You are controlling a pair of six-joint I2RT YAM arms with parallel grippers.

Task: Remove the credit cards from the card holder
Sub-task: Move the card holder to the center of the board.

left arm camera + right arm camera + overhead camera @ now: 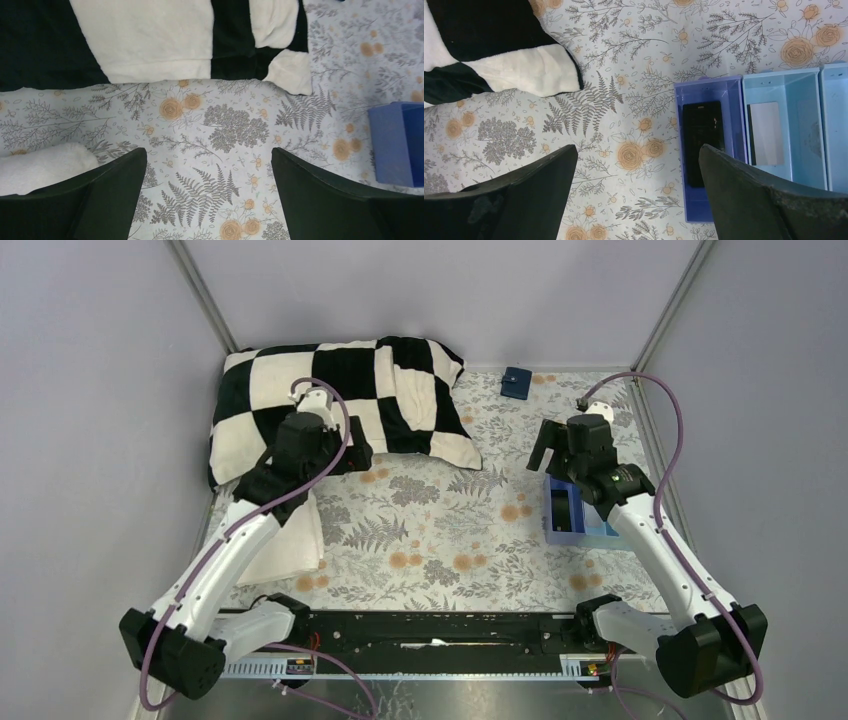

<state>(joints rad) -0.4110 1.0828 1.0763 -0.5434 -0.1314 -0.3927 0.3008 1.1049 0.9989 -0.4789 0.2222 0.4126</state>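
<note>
Pale floral cloth (430, 530) is seen in the top view to cover the table out to the lilac walls (100, 440) that close it in at the back and on both sides. Open cloth is left in the middle and towards the near rail. The far left is taken up by a black-and-white checked pillow (340, 400), with a folded white towel (290, 540) lying nearer on the left edge and a blue compartment tray (572, 515) set by the right edge. The card holder (515, 383), dark navy and folded shut, lies flat at the far edge of the cloth just before the back wall, to the right of the pillow's corner and well apart from both arms. The left gripper (350, 452) is held over the pillow's near edge, and the right gripper (545, 455) above the cloth just beyond the tray. In the left wrist view, bare cloth is shown between the widely parted fingers (110, 190); nothing is gripped or touched, and the pillow, towel and tray sit at the margins. In the right wrist view, the fingers (744, 190) are likewise spread wide and empty above the cloth and tray, in which a black object (702, 140) and a white card (766, 132) lie in adjoining compartments.
</note>
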